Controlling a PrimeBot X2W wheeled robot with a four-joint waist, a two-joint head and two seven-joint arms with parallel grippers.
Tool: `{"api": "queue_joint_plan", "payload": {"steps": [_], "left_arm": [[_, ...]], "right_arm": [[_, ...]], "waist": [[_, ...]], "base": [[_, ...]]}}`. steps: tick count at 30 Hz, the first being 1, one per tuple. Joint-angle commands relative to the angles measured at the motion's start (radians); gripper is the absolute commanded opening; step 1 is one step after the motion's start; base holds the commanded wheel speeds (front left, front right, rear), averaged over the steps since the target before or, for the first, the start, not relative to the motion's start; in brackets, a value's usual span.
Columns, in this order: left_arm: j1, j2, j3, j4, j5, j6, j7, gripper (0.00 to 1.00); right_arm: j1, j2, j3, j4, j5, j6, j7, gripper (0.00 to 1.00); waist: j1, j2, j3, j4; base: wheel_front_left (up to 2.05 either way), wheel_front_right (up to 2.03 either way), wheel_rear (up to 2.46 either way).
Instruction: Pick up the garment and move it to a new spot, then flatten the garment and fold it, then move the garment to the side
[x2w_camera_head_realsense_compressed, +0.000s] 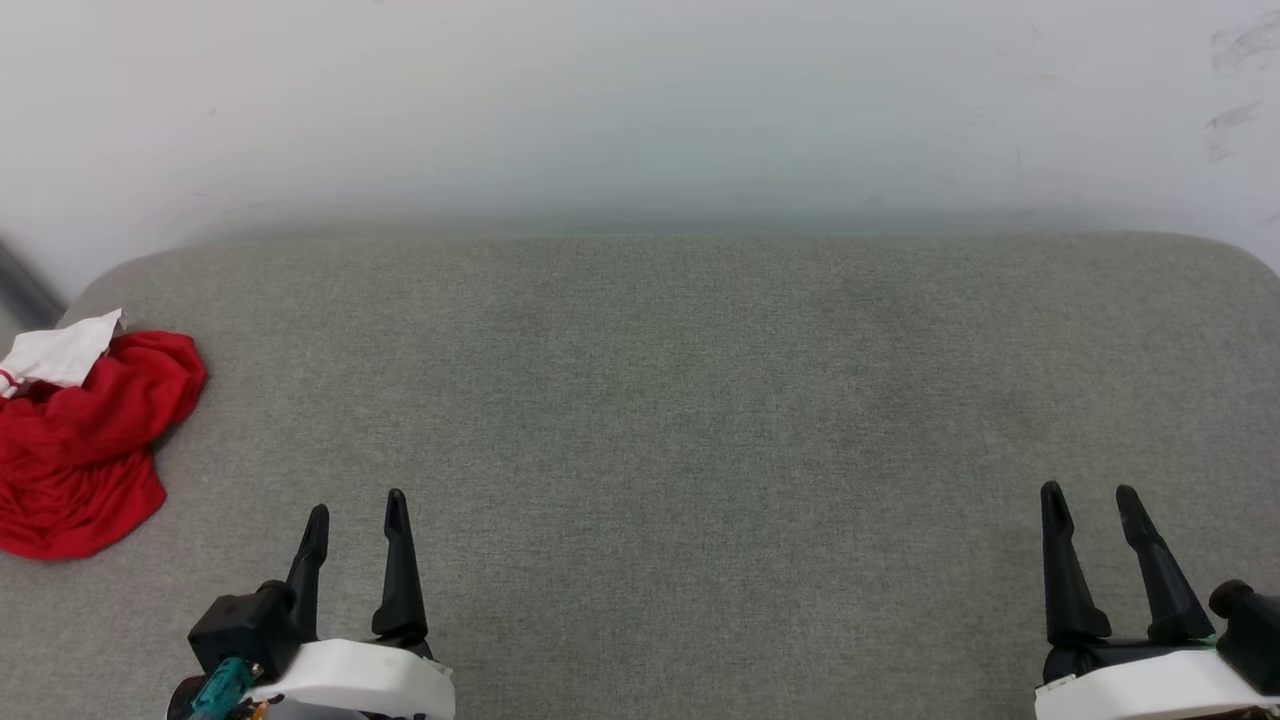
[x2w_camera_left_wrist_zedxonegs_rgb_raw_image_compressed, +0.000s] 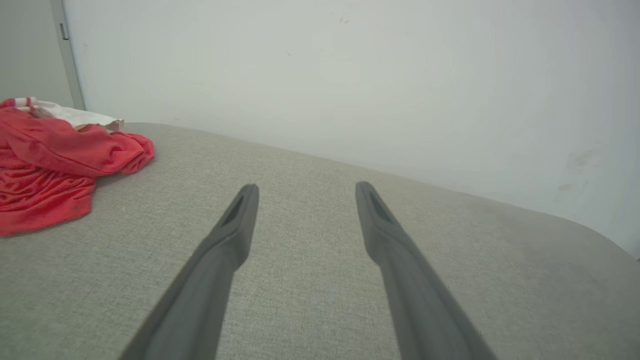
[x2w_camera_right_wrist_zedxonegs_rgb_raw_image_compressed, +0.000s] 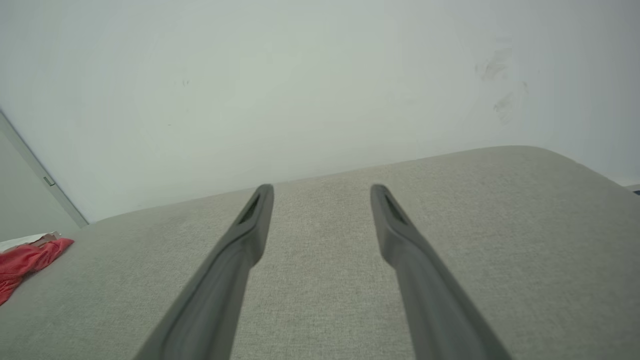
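Partly cut off by head view's left border: garment (x2w_camera_head_realsense_compressed: 85, 450), crumpled red heap, white sleeve on top, striped trim barely legible, at worktop (x2w_camera_head_realsense_compressed: 640, 400) far-left edge. Left gripper (x2w_camera_head_realsense_compressed: 357, 503): fingers wide apart, empty. Right gripper (x2w_camera_head_realsense_compressed: 1090, 490): likewise, near front-right corner.

I see the garment (x2w_camera_head_realsense_compressed: 85, 450), red with a white sleeve, crumpled in a heap at the frame's left edge.

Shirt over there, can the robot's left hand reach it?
Probably yes. The shirt lies crumpled on the grey surface, off to the left of the open left hand, with nothing between them.
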Motion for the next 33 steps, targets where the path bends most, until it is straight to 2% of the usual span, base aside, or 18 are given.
{"api": "queue_joint_plan", "payload": {"steps": [1, 19, 22, 33], "left_arm": [[0.004, 0.002, -0.003, -0.011, 0.028, 0.005, -0.011, 1.0], [0.031, -0.002, -0.015, -0.016, 0.189, 0.015, -0.048, 1.0], [0.038, -0.003, -0.019, -0.015, 0.247, 0.019, -0.063, 1.0], [0.046, -0.005, -0.021, -0.007, 0.296, 0.022, -0.077, 1.0]], "right_arm": [[0.006, -0.002, 0.002, -0.014, -0.028, 0.0, -0.01, 1.0], [0.035, -0.002, 0.014, -0.035, -0.181, 0.0, -0.05, 1.0], [0.044, -0.001, 0.014, -0.043, -0.239, 0.0, -0.064, 1.0], [0.053, -0.001, 0.016, -0.047, -0.279, 0.0, -0.077, 1.0]], "waist": [[0.0, 0.0, 0.001, 0.0], [0.0, 0.0, 0.002, -0.002], [0.0, 0.0, 0.003, -0.003], [0.0, 0.0, 0.006, -0.005]], "base": [[0.0, 0.0, 0.0], [0.0, 0.0, 0.0], [0.0, 0.0, 0.0], [0.0, 0.0, 0.0]]}}
